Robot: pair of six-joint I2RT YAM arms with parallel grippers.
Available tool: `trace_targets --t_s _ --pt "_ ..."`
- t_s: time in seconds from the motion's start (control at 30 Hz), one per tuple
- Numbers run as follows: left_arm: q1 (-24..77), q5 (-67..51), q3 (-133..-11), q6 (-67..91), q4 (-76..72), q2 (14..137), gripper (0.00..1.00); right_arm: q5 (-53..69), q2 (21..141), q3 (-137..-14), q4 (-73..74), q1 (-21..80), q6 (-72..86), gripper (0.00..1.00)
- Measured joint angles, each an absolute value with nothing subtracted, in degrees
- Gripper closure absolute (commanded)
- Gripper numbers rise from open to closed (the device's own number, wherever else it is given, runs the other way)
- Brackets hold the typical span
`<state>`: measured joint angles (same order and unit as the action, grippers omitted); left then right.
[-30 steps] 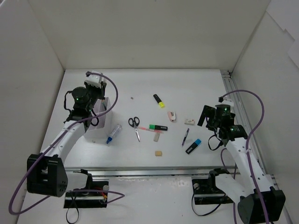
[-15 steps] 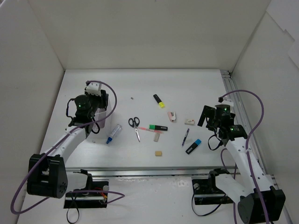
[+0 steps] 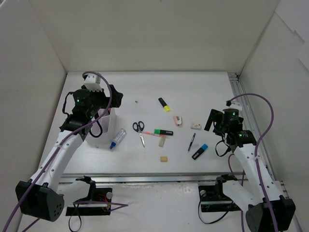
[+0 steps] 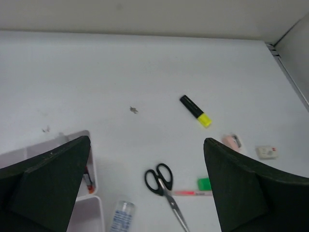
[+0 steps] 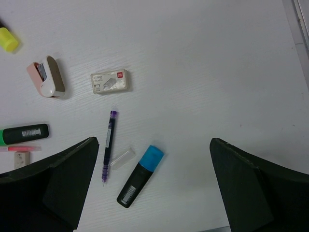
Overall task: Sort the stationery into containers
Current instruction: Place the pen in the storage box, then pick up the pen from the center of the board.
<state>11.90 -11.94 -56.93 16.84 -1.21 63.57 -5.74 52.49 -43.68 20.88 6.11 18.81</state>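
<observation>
Hovering with its fingers spread wide and nothing between them, the left gripper [image 4: 146,140] hangs above the white compartment box [image 3: 107,126] at the left side of the table. We can make out something dark with a red tip in one compartment, but not what it is. The right gripper [image 5: 153,141], jaws equally wide and empty, is poised to the right of the blue highlighter [image 5: 140,176].

Most of the stationery remains loose on the table. The scissors [image 4: 164,186] and a blue-capped tube [image 3: 117,138] lie nearest the box. The yellow highlighter [image 4: 195,111] lies farther back, and the green highlighter [image 5: 24,133] is near the middle. The correction tape [image 5: 46,77] and white eraser [image 5: 110,81] lie over on the right.

We judge the step in hand to be the next pick. On the right, the dark pen [image 5: 108,145] and a clear cap [image 5: 121,158] sit just beside the blue highlighter. We would turn the wrist so the fingers straddle the barrel crosswise. We would then come straight down at mid-barrel and close only once both neighbours are outside the jaws. The box lies well apart from this cluster, so the carry should be high and level.
</observation>
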Motion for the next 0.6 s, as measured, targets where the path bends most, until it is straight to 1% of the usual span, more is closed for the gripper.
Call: trace_targets --t_s 0.17,0.3,0.43,0.6 --pt "21.1 -7.2 -61.3 28.6 9.4 66.6 0.01 -7.0 52.2 -43.6 20.9 6.1 19.4 0.02" --pt "27.7 -4.4 -62.3 38.1 14.9 73.8 0.00 -7.9 51.2 -43.5 21.1 6.1 19.9 0.02" --pt "30.7 -1.2 -66.8 46.3 21.3 84.8 0.00 -9.3 49.7 -43.5 21.5 6.2 20.9 0.02" --pt "33.3 2.0 -71.5 56.5 25.1 94.7 0.05 -11.3 46.9 -42.5 22.1 6.2 22.1 0.02"
